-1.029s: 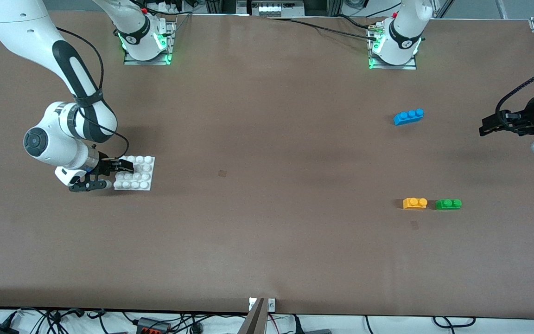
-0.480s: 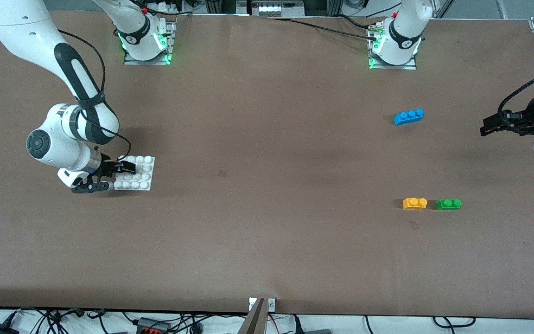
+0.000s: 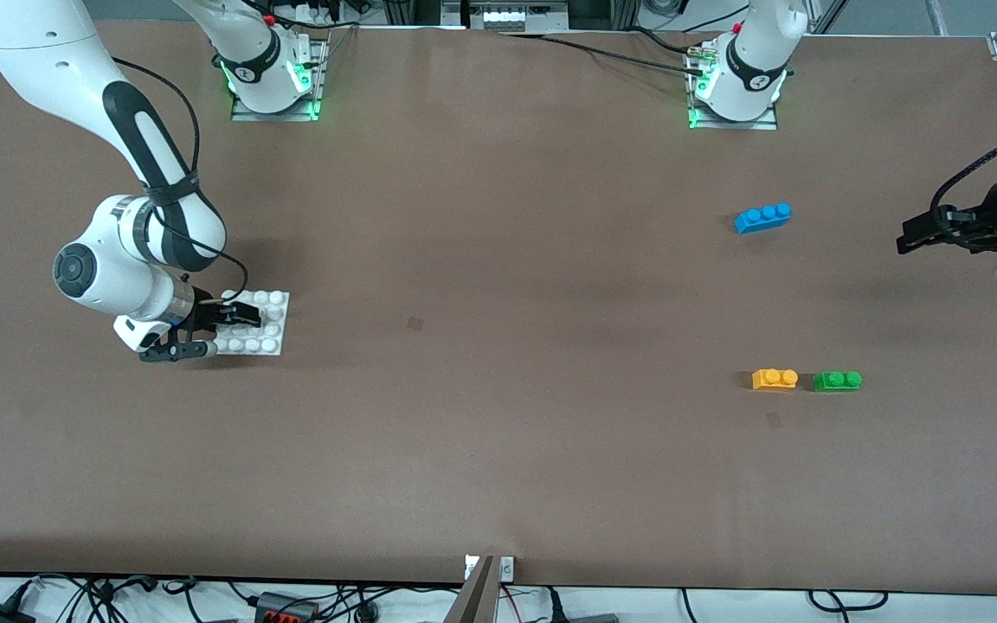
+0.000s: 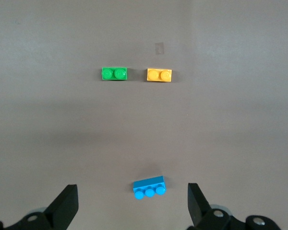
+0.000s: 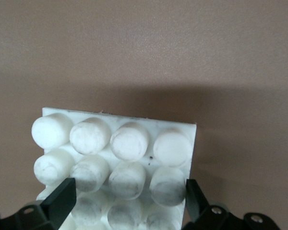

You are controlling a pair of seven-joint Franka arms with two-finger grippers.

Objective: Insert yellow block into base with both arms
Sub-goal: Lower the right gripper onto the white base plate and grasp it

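Both claws open: right claw (image 3: 223, 327) straddling base (image 3: 266, 324), risking slip on closing; left claw (image 3: 907, 240) waiting high over desk (image 3: 498, 346), well apart from yellow block (image 3: 775, 379).

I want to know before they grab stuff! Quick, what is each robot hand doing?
Left gripper: jaws open, holding nothing, above the table near the blue brick.
Right gripper: jaws open around the base, not closed.

A brown table (image 3: 498, 346) is seen bearing a white studded base (image 3: 266, 322) toward the right arm's end; toward the left arm's end a yellow block (image 3: 775, 379) lies just beside a green two-stud brick (image 3: 837, 381), with a blue three-stud brick (image 3: 762, 217) farther from the front camera.
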